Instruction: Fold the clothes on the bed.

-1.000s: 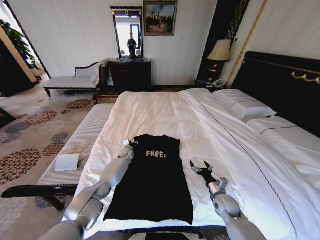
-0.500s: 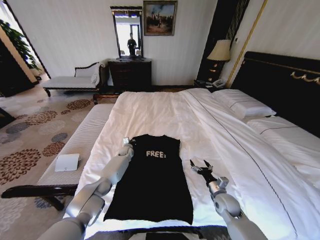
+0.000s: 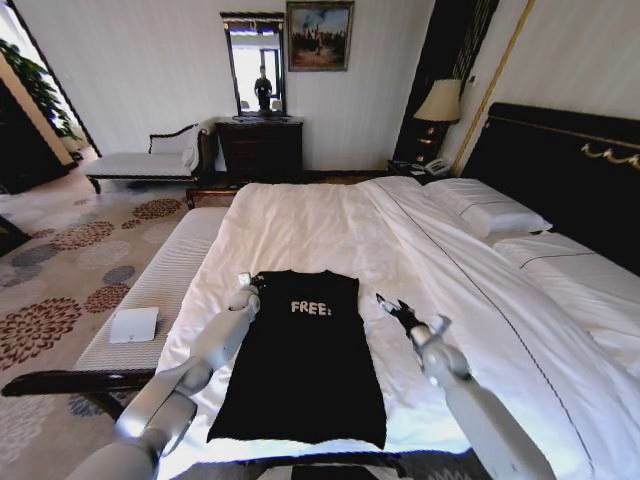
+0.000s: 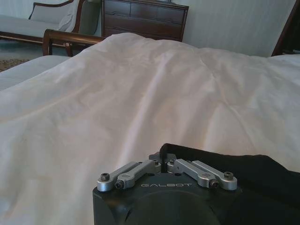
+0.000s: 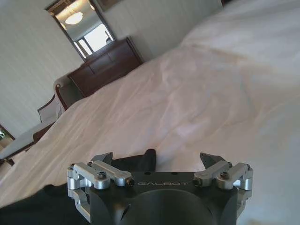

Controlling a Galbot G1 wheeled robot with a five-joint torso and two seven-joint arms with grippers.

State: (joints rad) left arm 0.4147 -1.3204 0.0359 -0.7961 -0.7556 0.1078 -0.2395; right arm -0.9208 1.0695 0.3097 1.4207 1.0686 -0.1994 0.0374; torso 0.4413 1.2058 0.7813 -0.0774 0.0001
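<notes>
The clothes are one black T-shirt with white "FREE!" lettering, lying spread out flat on the near part of the bed's white duvet. My left gripper sits at the shirt's far left corner. In the left wrist view this gripper is shut on a raised edge of the black fabric. My right gripper hovers open just right of the shirt's far end, over bare duvet. Its fingers stand wide apart in the right wrist view, with the shirt's edge just ahead.
A pale striped bench runs along the bed's left side with a white flat item on it. Pillows and a dark headboard lie to the right. A dresser and chaise stand at the far wall.
My right arm has reached forward, carrying its open gripper toward the shirt's far end. The left gripper has shifted slightly forward and left at the shirt's corner.
</notes>
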